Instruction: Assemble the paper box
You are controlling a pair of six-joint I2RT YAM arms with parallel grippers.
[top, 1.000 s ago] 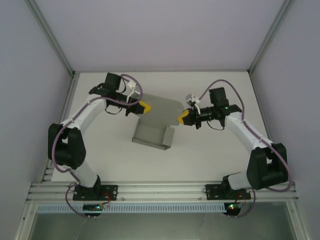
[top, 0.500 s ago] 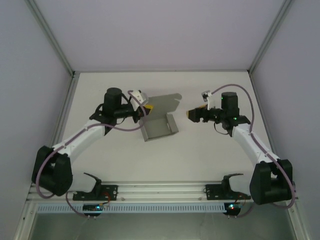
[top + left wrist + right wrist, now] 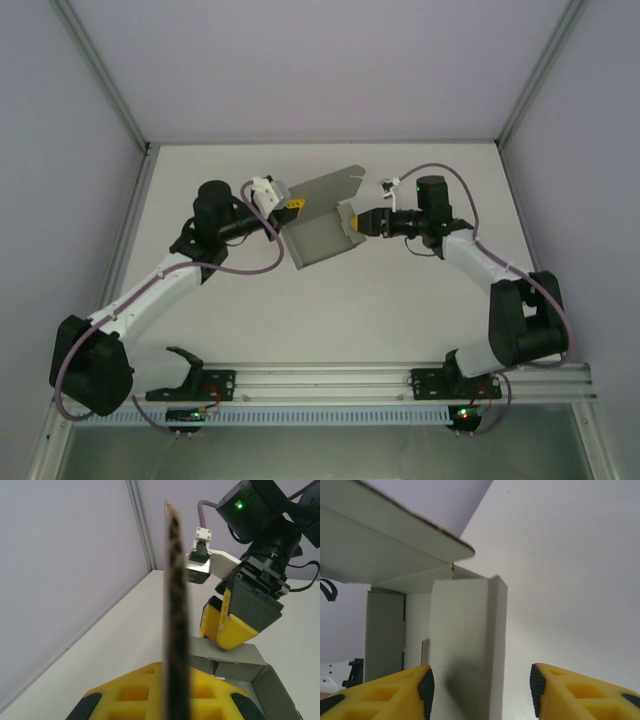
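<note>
We find the paper box (image 3: 322, 232) over the middle of the desk (image 3: 400, 300), between the two arms. It is partly folded: a shallow grey tray with one broad flap raised on its far side. We cannot tell whether it rests on the desk. Its left edge is clamped in the left fingers (image 3: 292, 207). In the left wrist view the paper box (image 3: 172, 605) rises edge-on from between them. The right fingers (image 3: 366, 222) stand at its right side. In the right wrist view they are apart, with an upright flap of the paper box (image 3: 467, 645) between them, close to one finger and clear of the other.
</note>
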